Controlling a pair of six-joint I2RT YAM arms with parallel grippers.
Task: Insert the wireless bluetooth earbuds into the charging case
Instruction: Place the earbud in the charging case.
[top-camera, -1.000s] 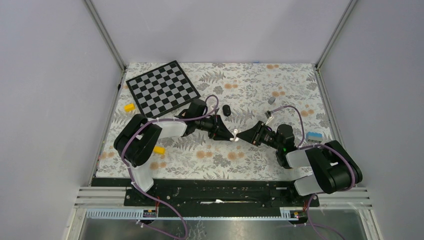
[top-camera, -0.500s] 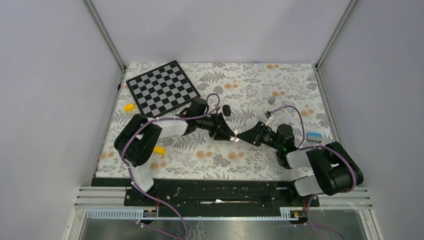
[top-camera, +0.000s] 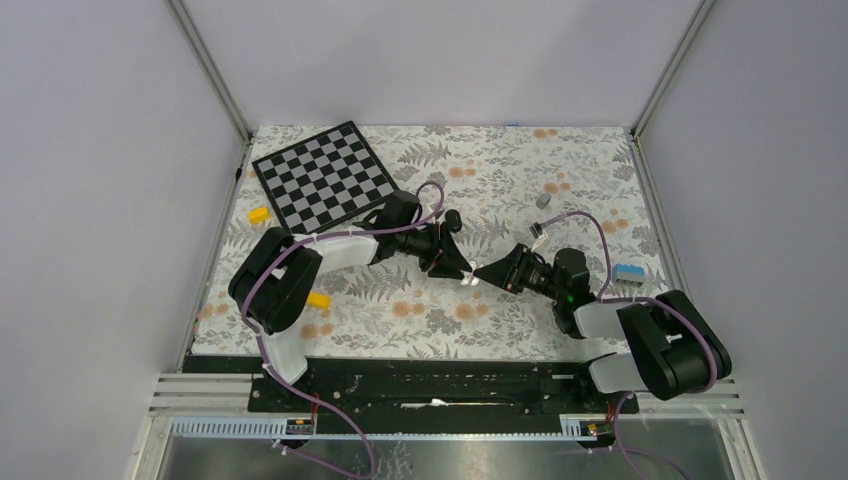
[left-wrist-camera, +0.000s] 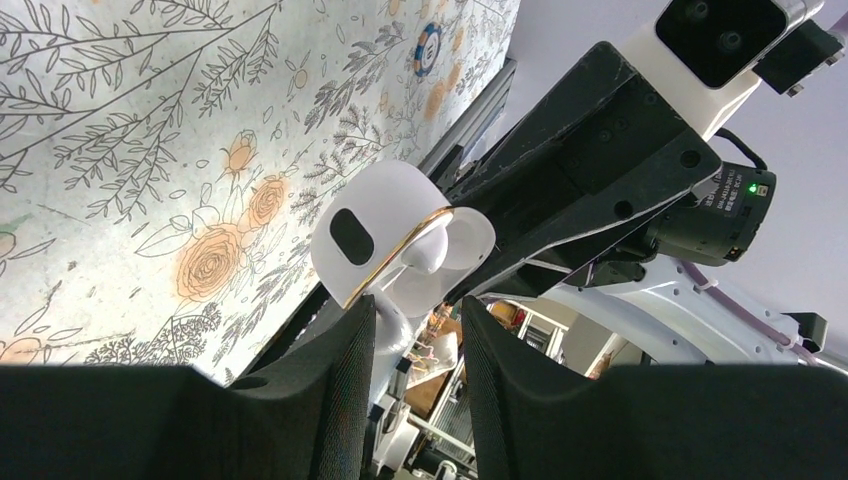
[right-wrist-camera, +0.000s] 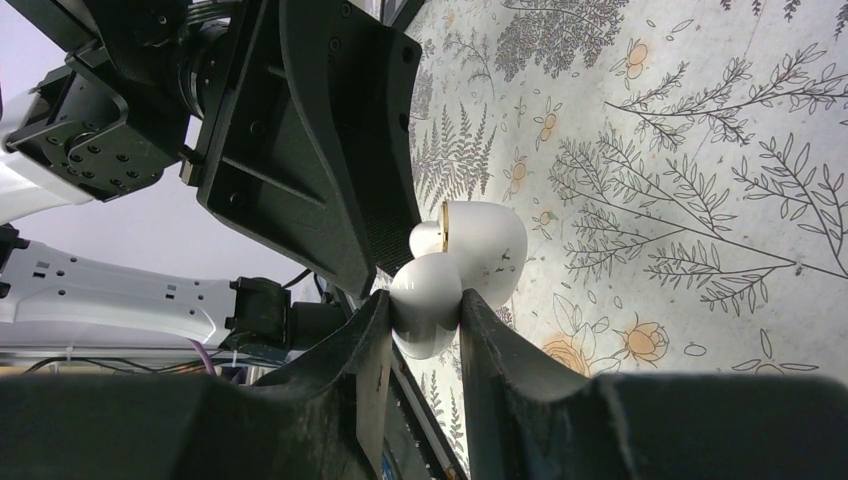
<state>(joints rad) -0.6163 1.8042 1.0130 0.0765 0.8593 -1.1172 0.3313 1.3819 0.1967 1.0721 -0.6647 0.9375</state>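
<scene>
Clamping the open white charging case (right-wrist-camera: 480, 250), our right tool (right-wrist-camera: 422, 305) meets our left tool (left-wrist-camera: 415, 305) over the table (top-camera: 520, 160); whether the left one grips it too, we cannot tell.

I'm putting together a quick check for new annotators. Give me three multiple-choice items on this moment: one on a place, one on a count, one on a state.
1. Where is the charging case?
A. Lying flat at the far wall
B. Between the right gripper's fingers, mid-table
C. Lying flat at the near edge

2. How many yellow blocks show in the top view?
A. One
B. Four
C. Two

3. What state is the case in?
A. Open at its hinge
B. Shut
C. Split into two separate pieces

Answers:
1 B: the right wrist view shows its body pinched between those fingers.
2 C: one lies beside the checkerboard, the other nearer the arm bases.
3 A: in the left wrist view its halves stand at an angle, with the gold rim exposed.
</scene>
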